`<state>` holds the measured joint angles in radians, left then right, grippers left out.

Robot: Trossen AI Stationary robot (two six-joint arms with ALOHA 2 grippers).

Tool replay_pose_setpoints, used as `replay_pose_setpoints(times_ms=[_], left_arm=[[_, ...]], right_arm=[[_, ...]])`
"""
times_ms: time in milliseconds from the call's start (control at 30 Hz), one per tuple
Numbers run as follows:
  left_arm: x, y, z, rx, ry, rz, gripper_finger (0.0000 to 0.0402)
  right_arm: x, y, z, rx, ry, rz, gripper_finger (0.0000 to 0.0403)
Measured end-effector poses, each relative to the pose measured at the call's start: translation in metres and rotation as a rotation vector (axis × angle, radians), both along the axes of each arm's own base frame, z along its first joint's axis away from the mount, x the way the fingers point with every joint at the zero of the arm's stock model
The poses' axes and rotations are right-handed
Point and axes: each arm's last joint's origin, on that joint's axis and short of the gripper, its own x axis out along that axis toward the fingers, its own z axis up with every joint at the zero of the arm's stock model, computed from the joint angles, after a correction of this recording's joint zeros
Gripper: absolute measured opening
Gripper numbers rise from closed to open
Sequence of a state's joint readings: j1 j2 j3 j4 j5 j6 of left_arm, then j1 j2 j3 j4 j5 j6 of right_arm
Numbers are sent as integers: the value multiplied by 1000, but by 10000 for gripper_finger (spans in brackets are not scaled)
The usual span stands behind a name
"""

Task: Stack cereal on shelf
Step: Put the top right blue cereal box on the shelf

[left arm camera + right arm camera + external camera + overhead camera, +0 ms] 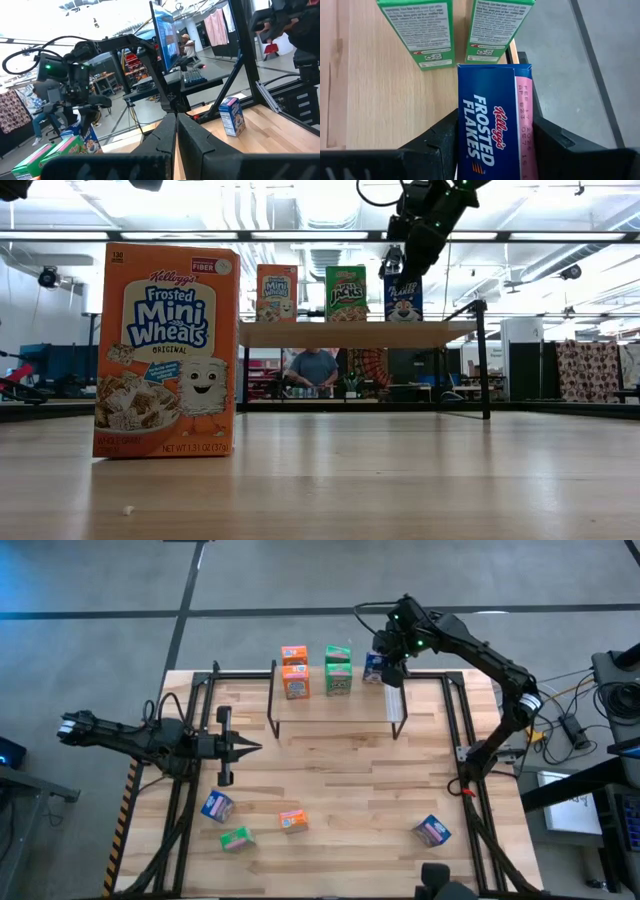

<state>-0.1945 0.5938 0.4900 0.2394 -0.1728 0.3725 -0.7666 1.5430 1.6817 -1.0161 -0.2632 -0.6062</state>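
Five cereal boxes (338, 670) on shelf (335, 708), one blue in right gripper (384, 669).

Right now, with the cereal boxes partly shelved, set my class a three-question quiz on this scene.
1. True or false: the right end effector holds a blue Frosted Flakes box.
2. How many cereal boxes still lie on the tabletop, off the shelf?
3. Which sits nearest the low camera: A) orange Frosted Mini-Wheats box, B) green box, C) blue box?

Key: 1 true; 2 four; 3 A.
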Motion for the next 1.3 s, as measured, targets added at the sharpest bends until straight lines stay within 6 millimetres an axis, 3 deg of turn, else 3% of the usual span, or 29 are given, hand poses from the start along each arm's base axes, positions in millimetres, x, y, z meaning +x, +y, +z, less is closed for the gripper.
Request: replay_pose_setpoints(times_ms=[833,1300], left_arm=[[0,0,0,0,-1,0,0],[0,0,0,0,-1,0,0]], right_arm=[[0,0,0,16,-6,-28,177],[-1,1,3,14,-15,-34,239]])
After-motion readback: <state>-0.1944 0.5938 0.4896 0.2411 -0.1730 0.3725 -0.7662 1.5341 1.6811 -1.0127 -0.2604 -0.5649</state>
